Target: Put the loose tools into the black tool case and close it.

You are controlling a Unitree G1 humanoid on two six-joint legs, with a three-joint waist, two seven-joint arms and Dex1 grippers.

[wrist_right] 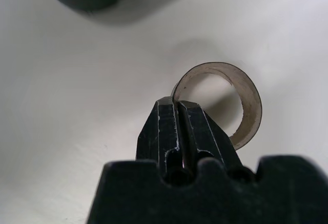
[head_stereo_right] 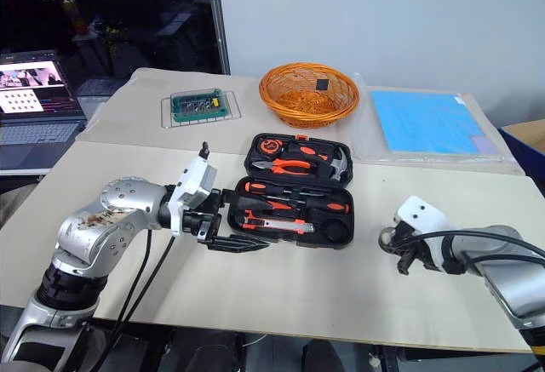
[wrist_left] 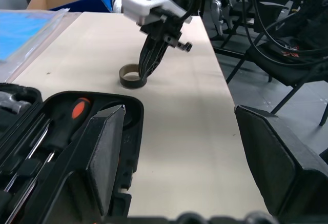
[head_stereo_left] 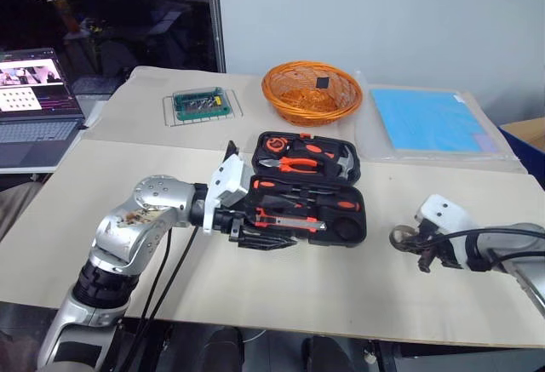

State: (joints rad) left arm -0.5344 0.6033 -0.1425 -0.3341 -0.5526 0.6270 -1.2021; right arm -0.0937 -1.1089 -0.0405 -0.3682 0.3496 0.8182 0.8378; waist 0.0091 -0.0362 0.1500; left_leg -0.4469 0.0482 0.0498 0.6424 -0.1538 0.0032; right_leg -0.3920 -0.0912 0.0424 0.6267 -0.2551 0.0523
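At lower right of the head view, right gripper (head_stereo_left: 423, 255) pinches the tape roll's (head_stereo_left: 401, 237) wall; left gripper (head_stereo_left: 255, 237) gapes wide at the open case (head_stereo_left: 351, 227).

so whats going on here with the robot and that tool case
The robot is packing the black tool case, which lies open on the table with screwdrivers, a knife, pliers and a hammer in its recesses. The right gripper has its jaws shut on the wall of the small tan tape roll, to the right of the case. The left gripper waits with jaws open at the case's front left corner, holding nothing.
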